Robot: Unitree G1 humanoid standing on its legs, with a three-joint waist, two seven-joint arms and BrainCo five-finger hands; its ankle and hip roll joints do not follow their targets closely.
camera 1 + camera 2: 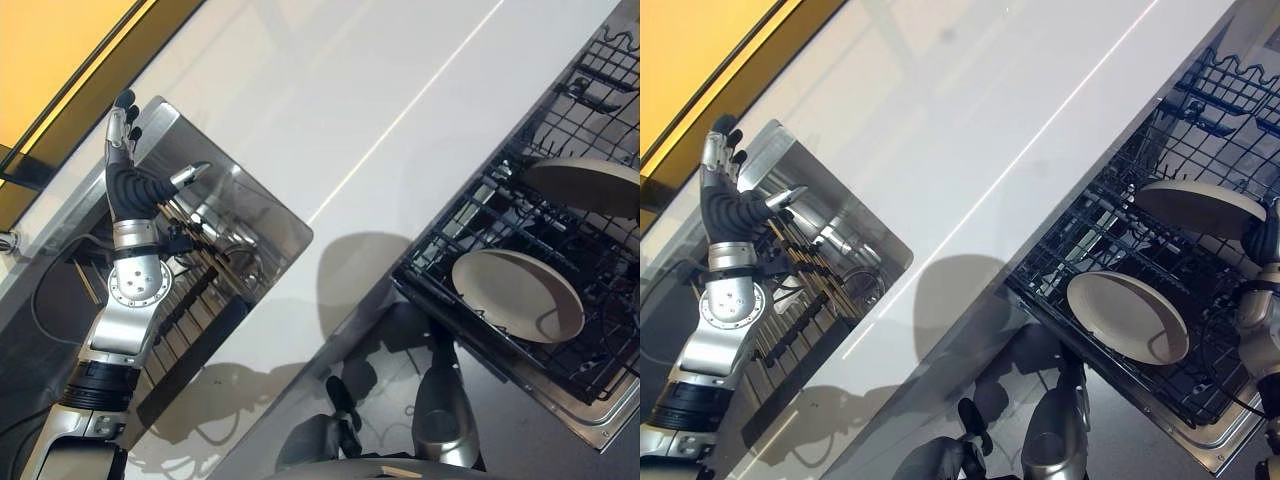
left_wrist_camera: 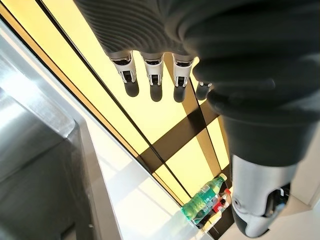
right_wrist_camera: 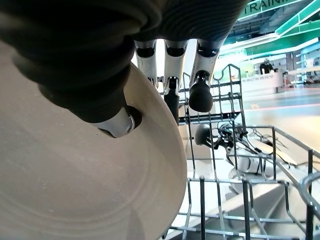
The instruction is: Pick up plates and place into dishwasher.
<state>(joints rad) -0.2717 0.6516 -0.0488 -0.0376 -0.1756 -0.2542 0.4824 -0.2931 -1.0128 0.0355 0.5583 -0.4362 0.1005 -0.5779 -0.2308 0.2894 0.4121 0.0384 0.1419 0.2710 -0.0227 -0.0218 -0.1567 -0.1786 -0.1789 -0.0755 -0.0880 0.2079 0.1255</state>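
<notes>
A beige plate (image 1: 515,295) stands tilted in the black wire dishwasher rack (image 1: 455,225) at the right. A second beige plate (image 1: 1200,207) hovers over the rack farther back, held by my right hand (image 1: 1266,243) at the right edge. In the right wrist view the thumb (image 3: 118,123) presses on this plate's face (image 3: 75,185), and the fingers (image 3: 201,95) reach past its rim over the rack wires. My left hand (image 1: 127,172) is raised above the steel sink at the left, fingers straight, with nothing in it.
A steel sink (image 1: 262,222) with a dark slatted rack and metal utensils lies at the left. A white counter (image 1: 330,100) runs between the sink and the dishwasher. Bottles (image 2: 206,201) stand beyond the counter's far end.
</notes>
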